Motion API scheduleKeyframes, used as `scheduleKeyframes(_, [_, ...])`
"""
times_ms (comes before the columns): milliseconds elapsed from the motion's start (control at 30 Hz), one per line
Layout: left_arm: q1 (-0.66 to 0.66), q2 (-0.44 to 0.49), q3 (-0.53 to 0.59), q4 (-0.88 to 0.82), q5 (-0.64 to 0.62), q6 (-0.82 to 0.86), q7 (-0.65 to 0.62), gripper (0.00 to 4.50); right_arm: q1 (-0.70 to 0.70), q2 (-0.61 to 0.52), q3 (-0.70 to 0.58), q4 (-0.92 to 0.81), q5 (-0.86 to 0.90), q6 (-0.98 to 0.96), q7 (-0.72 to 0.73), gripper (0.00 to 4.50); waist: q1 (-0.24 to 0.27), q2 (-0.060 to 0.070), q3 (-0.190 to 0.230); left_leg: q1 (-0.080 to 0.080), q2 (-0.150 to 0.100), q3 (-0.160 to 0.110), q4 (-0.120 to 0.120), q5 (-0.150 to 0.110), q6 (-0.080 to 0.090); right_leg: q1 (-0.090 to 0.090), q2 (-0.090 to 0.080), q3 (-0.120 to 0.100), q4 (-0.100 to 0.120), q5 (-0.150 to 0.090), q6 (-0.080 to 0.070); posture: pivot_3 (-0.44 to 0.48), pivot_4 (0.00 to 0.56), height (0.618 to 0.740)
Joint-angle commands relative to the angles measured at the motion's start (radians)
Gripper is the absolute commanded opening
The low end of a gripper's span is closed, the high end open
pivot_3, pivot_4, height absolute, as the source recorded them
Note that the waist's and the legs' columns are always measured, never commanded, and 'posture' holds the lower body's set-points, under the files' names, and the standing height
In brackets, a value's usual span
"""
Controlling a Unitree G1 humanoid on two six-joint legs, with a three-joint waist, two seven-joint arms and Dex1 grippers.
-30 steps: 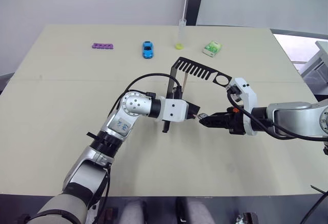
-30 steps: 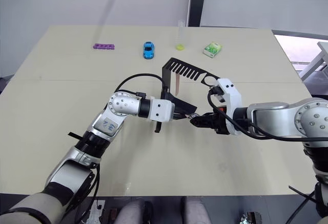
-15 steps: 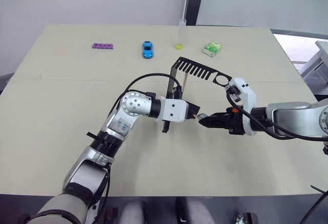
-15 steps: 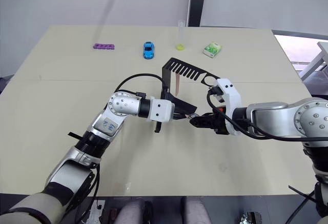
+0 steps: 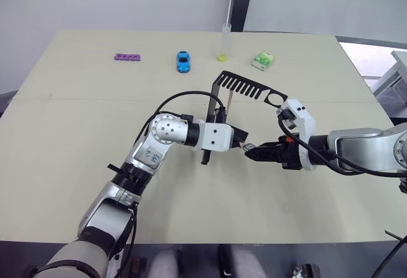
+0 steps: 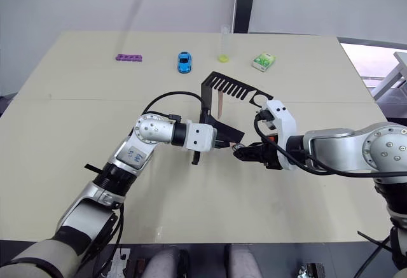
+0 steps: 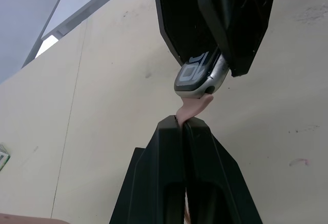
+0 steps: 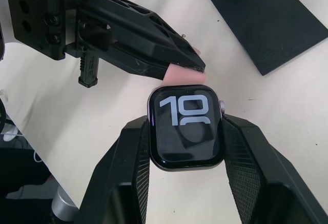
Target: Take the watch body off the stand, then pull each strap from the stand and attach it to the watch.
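The right gripper (image 8: 187, 149) clamps the square, glossy watch body (image 8: 186, 125); the left gripper (image 7: 183, 126) pinches a soft pink strap (image 7: 192, 110) against its edge.

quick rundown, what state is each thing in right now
watch body: off the stand, clamped in the right gripper, screen lit
pink strap: pinched in the left gripper, its tip at the watch body's edge
second strap: hanging on the stand
stand: upright on the table
tube: standing upright
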Motion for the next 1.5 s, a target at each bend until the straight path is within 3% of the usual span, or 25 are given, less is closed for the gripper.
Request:
scheduleKeyframes(33, [-0.032, -0.040, -0.012, -0.036, -0.025, -0.021, 0.012, 0.00, -0.020, 0.019, 0.000, -0.057, 0.050, -0.032, 0.006, 1.55, 0.000, 0.000, 0.000, 0.000, 0.000, 0.000, 0.000, 0.000, 0.000, 0.000, 0.000, 0.000, 0.000, 0.000, 0.000, 0.000, 0.150, 0.740])
scheduleKeyframes(1500, [-0.042, -0.048, -0.003, -0.016, -0.016, -0.027, 0.022, 0.00, -0.040, 0.016, -0.004, -0.033, 0.045, -0.025, 0.004, 1.55, 0.000, 0.000, 0.000, 0.000, 0.000, 0.000, 0.000, 0.000, 0.000, 0.000, 0.000, 0.000, 0.001, 0.000, 0.000, 0.000, 0.150, 0.740])
